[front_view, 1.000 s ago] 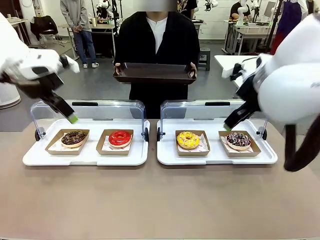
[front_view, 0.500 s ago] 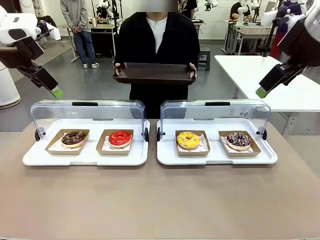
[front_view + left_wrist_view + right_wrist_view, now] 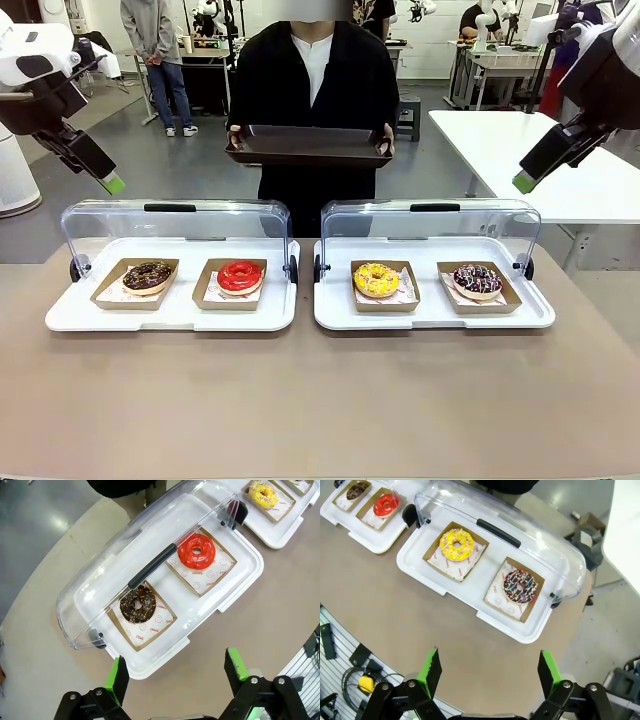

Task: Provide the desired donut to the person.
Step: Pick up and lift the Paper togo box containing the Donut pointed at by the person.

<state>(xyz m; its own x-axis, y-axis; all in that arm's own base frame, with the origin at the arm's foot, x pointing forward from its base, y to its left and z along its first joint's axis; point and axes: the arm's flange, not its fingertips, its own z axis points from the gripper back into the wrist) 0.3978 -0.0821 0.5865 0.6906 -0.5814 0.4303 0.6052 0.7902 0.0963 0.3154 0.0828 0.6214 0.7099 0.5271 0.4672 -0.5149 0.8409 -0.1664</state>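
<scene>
On the near side lay a wide brown table [image 3: 320, 400]. Farther in, two white trays sat side by side on it, close together but not touching. The left tray [image 3: 60, 318] held two donuts, each in its own brown paper boat. One was a chocolate donut [image 3: 147, 275] with little sprinkles, on the outer side. The other was a shiny red donut [image 3: 240, 275], next to it and nearer the middle of the table. The right tray [image 3: 430, 320] held two more in paper boats. A yellow donut [image 3: 376, 279] sat nearer the middle, and a dark donut with coloured sprinkles [image 3: 477, 279] sat on the outer side.

Behind the donuts, each tray had a clear lid with a black handle, pushed back to the far edge. That was the left lid [image 3: 170, 222] and the right lid [image 3: 430, 222].

High above the left tray hung the left gripper [image 3: 112, 184]. Its green fingers [image 3: 117, 672] were spread wide apart, and it held nothing. High above the right tray hung the right gripper [image 3: 522, 183]. Its green fingers [image 3: 431, 672] were spread wide too, with nothing between them. Neither one touched a tray or a donut.

Across the table stood the person [image 3: 310, 90] in a black top. Both hands held a flat dark serving tray [image 3: 308, 145] out in front at chest height.

Far back, someone in a grey top [image 3: 155, 30] stood by other tables.
</scene>
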